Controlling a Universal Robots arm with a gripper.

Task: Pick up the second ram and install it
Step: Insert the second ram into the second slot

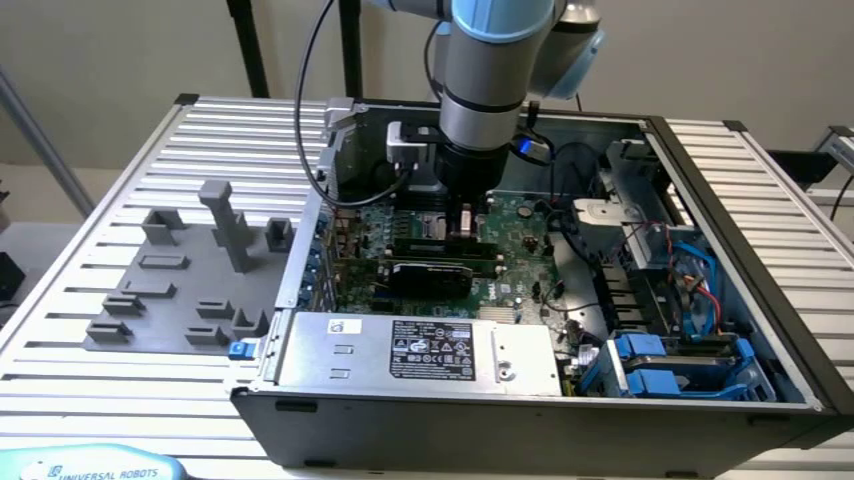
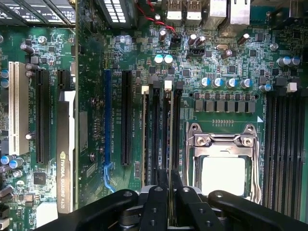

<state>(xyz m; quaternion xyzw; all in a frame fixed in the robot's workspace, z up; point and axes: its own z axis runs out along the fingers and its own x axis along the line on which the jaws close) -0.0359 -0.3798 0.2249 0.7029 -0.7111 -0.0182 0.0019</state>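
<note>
My gripper point(image 2: 169, 193) reaches down into the open computer case point(image 1: 534, 420), over the green motherboard point(image 2: 231, 62). Its two black fingers point(image 2: 157, 204) are shut on the second ram point(image 2: 169, 134), which I see edge-on as a thin pale line. The stick runs along the bank of black memory slots point(image 2: 156, 139) just beside the CPU socket point(image 2: 223, 163), in line with a slot with a white latch point(image 2: 168, 84). Another thin pale edge point(image 2: 144, 139) stands in the outermost slot of that bank. In the exterior view the gripper point(image 1: 461, 208) hangs low over the board's middle.
An NVIDIA graphics card point(image 2: 66, 154) stands in a slot further from the socket. More black slots point(image 2: 284, 144) lie past the socket. The power supply point(image 1: 414, 350), blue drive bays point(image 1: 667, 365) and cables point(image 1: 694, 270) crowd the case. A grey fixture tray point(image 1: 174, 280) sits outside.
</note>
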